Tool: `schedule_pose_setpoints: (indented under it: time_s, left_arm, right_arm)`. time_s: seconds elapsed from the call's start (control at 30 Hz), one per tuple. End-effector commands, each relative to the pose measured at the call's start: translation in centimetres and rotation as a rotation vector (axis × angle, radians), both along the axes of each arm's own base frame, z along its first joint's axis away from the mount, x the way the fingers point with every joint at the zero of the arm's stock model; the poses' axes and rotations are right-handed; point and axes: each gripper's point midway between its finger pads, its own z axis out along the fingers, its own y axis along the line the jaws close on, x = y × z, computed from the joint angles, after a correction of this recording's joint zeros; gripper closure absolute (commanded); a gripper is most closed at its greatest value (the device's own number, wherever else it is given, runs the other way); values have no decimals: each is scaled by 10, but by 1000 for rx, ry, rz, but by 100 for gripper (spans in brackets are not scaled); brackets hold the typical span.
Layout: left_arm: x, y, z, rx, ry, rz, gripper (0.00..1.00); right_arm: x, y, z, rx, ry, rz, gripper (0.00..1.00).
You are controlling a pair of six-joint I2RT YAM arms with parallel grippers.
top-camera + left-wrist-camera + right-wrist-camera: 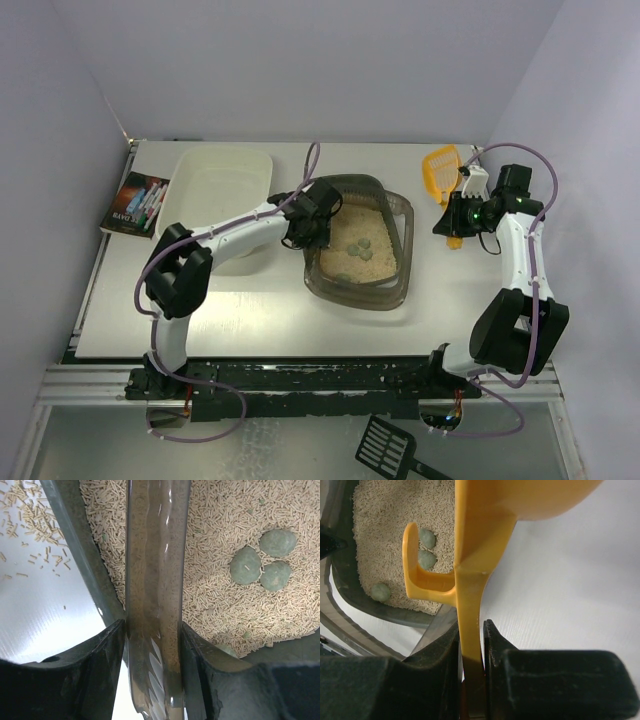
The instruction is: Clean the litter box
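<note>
The litter box is a dark brown translucent tray mid-table, holding beige litter and a few grey-green lumps. My left gripper is shut on its left wall; in the left wrist view the jaws clamp the brown wall, with three lumps in the litter to the right. My right gripper is right of the box, shut on the handle of an orange scoop. In the right wrist view the handle runs between the fingers, and the box lies to the left.
A white plastic tub stands left of the litter box, beside my left arm. A book with pens on it lies at the far left edge. A black scoop lies below the table front. Loose litter pellets are scattered outside the box wall.
</note>
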Motion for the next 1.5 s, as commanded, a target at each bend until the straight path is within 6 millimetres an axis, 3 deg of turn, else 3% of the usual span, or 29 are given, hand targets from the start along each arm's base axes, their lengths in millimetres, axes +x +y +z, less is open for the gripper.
schedule_pose_setpoints:
  time_s: [0.0, 0.37, 0.7, 0.87, 1.2, 1.47]
  left_arm:
    - [-2, -10, 22, -49, -54, -30, 44]
    - [3, -15, 42, -66, -83, -40, 43]
    - [-5, -6, 63, -107, -122, -48, 42]
    - [-6, 1, 63, -110, -134, -45, 42]
    - [17, 16, 55, -136, -106, 65, 45]
    - [19, 10, 42, -180, -33, 116, 48]
  right_arm:
    - [3, -3, 9, -5, -40, -7, 100]
    - [3, -3, 6, -1, -33, -4, 100]
    - [5, -3, 6, 4, -21, -1, 100]
    - [4, -1, 10, 10, -27, 7, 100]
    - [2, -2, 9, 6, -26, 1, 100]
    - [4, -4, 9, 3, -18, -2, 100]
